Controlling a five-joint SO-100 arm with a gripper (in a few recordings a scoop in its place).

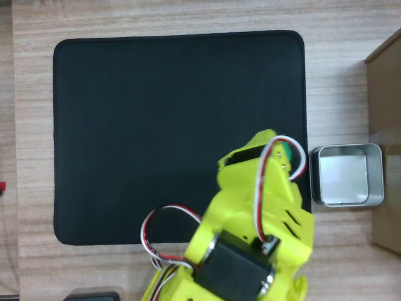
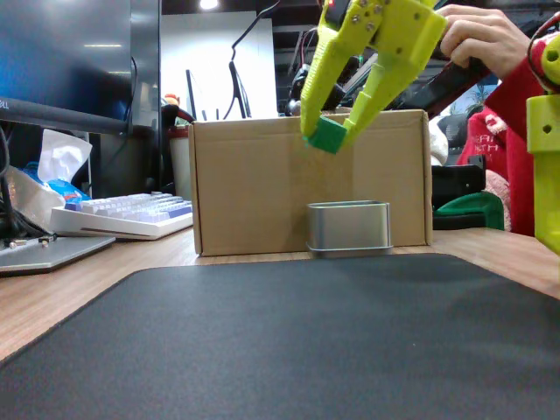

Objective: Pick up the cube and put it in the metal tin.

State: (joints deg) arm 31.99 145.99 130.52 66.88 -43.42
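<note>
yellow gripper (image 2: 327, 136) pinches the green cube (image 2: 328, 135) in the air above the mat near the metal tin (image 2: 349, 228).

We see even, soft light from above; the overhead view is slightly soft all over. The tin's (image 1: 346, 175) inside glares pale at three o'clock. In the fixed view, a ceiling lamp (image 2: 208, 4) glows at twelve o'clock, and the background clutter blurs.

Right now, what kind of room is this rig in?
Probably an office or lab desk: a keyboard and monitor sit beside the black mat, with a tissue pack nearby on the wood-grain table.
</note>
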